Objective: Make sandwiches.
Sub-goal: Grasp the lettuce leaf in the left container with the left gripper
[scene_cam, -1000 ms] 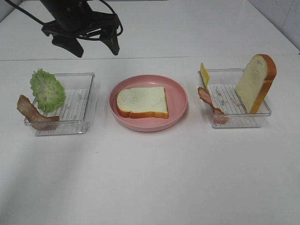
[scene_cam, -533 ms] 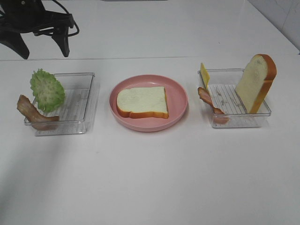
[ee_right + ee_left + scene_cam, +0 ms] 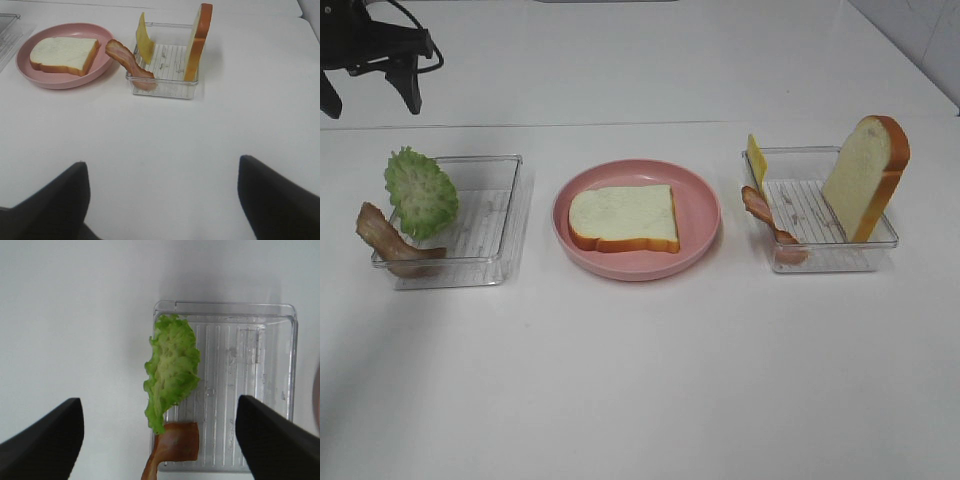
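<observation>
Green lettuce (image 3: 170, 365) leans on the tray (image 3: 225, 305) rim below my empty, wide-apart left end effector (image 3: 157, 412), one bread slice (image 3: 623, 218) waiting on the plate (image 3: 705, 215); a careless pinch could snag the bacon (image 3: 175, 442) or tip the tray.

Under me: white tabletop (image 3: 640, 380), matte, plain, fills nearly whole view. Thin straight seam (image 3: 650, 124) crosses far part; second white surface (image 3: 720, 60) beyond, same finish. Pale tiles (image 3: 932, 40) at far right corner, joints faint. Light even, diffuse; soft grey shadow (image 3: 360, 380) on my left side
</observation>
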Action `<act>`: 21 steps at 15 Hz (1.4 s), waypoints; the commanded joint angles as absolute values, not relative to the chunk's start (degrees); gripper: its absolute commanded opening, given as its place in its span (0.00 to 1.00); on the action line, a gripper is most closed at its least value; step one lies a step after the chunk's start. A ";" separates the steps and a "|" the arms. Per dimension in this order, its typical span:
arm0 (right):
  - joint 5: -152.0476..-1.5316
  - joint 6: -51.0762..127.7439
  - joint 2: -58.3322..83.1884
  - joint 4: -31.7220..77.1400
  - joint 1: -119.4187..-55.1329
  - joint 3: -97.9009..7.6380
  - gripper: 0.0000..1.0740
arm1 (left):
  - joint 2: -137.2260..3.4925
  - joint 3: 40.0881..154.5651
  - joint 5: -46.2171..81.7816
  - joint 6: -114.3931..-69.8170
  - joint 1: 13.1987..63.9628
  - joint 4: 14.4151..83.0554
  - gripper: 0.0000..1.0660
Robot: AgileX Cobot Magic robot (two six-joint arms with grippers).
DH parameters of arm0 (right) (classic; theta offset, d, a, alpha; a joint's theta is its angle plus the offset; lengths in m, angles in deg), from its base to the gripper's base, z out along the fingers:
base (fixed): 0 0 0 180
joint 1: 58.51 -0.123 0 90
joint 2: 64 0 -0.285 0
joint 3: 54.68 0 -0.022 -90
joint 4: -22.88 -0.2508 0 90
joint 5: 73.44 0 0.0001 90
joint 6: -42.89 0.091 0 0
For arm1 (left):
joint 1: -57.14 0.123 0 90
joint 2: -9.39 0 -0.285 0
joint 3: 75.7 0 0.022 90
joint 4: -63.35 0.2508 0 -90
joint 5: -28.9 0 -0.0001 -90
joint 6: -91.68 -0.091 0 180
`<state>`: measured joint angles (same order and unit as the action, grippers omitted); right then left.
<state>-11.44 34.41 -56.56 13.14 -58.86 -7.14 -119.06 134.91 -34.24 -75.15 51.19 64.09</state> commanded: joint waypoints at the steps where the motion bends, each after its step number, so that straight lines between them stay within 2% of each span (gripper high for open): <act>1: -11.62 34.81 -56.96 13.26 -58.51 -7.09 0.71 | -122.27 134.91 -34.99 -75.43 51.07 64.49 0.72; 6: -11.62 34.81 -56.96 13.26 -58.51 -7.09 0.71 | -126.57 134.91 -33.96 -75.20 51.07 64.78 0.68; 9: -11.62 34.81 -56.96 13.26 -58.51 -7.09 0.71 | -127.66 134.91 -31.78 -74.11 51.07 64.84 0.56; 13: -11.62 34.81 -56.96 13.26 -58.51 -7.09 0.71 | -128.80 134.91 -31.72 -74.11 51.07 64.84 0.45; 14: -11.62 34.81 -56.96 13.26 -58.51 -7.09 0.71 | -128.92 134.91 -31.61 -74.11 51.07 64.84 0.40; 17: -11.62 34.81 -56.96 13.26 -58.51 -7.09 0.71 | -128.92 134.91 -30.98 -74.11 51.07 64.84 0.08; 18: -11.62 34.81 -56.96 13.26 -58.51 -7.09 0.71 | -128.92 134.91 -30.92 -74.29 51.07 64.78 0.00; 21: -11.62 34.81 -56.96 13.26 -58.51 -7.09 0.71 | -128.35 135.03 -31.26 -75.55 51.07 62.77 0.00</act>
